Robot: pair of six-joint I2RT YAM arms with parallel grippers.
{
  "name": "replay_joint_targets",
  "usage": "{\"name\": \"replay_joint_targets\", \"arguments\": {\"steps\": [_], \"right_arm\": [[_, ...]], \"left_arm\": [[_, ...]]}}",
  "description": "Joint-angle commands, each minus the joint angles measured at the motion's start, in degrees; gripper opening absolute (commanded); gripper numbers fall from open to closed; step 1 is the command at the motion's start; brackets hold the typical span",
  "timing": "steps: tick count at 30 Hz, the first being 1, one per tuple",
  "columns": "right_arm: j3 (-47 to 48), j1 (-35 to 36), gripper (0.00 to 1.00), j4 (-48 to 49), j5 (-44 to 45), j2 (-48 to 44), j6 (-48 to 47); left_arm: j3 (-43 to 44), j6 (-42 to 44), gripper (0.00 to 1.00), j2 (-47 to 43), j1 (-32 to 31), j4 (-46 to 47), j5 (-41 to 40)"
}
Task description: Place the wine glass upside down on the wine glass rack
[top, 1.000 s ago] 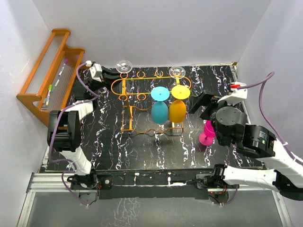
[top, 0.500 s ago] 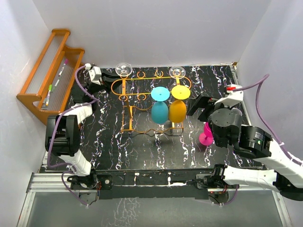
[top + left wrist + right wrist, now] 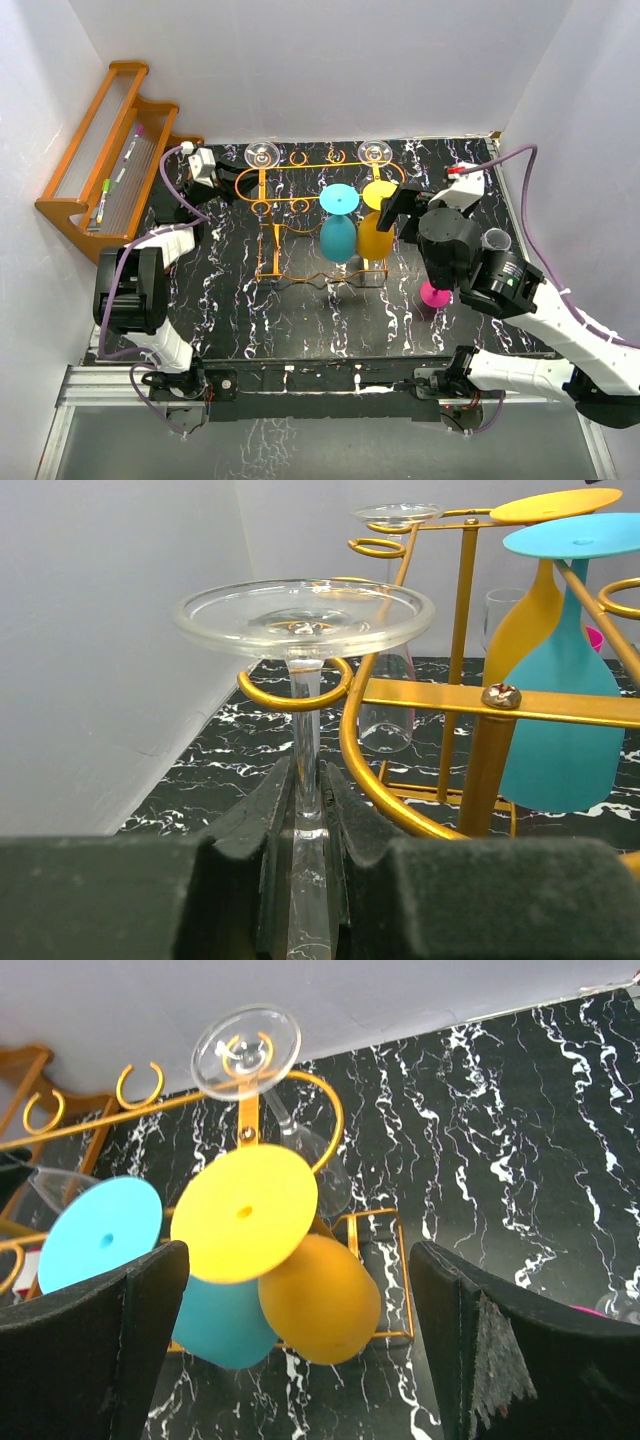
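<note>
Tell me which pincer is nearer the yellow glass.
Right. The right pincer hovers open beside the yellow glass; the left pincer is across the rack, shut on a clear glass.

On the worktop [image 3: 240, 300] the wine glass rack [image 3: 320, 164] stands centre-rear, a wine glass [image 3: 262, 154] in its rear left ring, a second glass [image 3: 374, 152] in its rear right ring, a wooden shelf [image 3: 100, 170] far left.

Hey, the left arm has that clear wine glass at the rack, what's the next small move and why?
Probably ease the left gripper open. It is shut on the stem of the clear wine glass, which seems to sit inside a ring loop of the wine glass rack, and the foot hangs above that loop, ready to rest on it.
</note>
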Motion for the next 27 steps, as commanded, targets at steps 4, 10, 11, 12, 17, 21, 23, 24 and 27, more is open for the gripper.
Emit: {"name": "replay_joint_targets", "arguments": {"steps": [4,10,11,12,17,21,23,24,27], "right_arm": [[3.76,-4.15,0.95,7.99,-6.01,2.00,-3.93],[9.02,-9.64,0.98,9.50,-2.98,3.32,-9.26],[11.27,-10.91,0.98,9.55,-3.04,4.29,-11.48],[13.58,-12.43,0.98,9.57,-3.35,5.93,-14.23],[24.82,-33.88,0.98,4.69,-24.24,15.96,-15.26],[27.83,-56.20,0.98,3.71,-49.76,22.27,-8.51],[27.05,-59.30,0.98,3.49,-52.02,23.57,-6.34],[26.04,-59.53,0.98,3.32,-51.90,23.48,-5.87],[22.83,-59.56,0.98,0.02,-52.49,21.98,-6.96]], "left_arm": [[-0.82,1.92,0.17,-4.38,-0.24,4.38,-0.08],[-2.36,2.68,0.26,-4.54,-0.24,4.63,-0.05],[-2.64,2.69,0.26,-4.66,-0.24,4.79,-0.11],[-2.84,2.69,0.26,-4.69,-0.24,4.80,-0.14],[-3.85,4.44,0.27,-5.51,-0.14,3.73,-0.25],[-4.40,5.56,0.30,-6.28,0.25,2.40,-0.54],[-4.58,6.32,0.30,-6.59,0.56,1.18,-0.65],[-4.70,6.83,0.31,-6.73,0.81,0.43,-0.73],[-4.98,9.87,0.34,-7.42,1.27,-3.39,-1.70]]}}
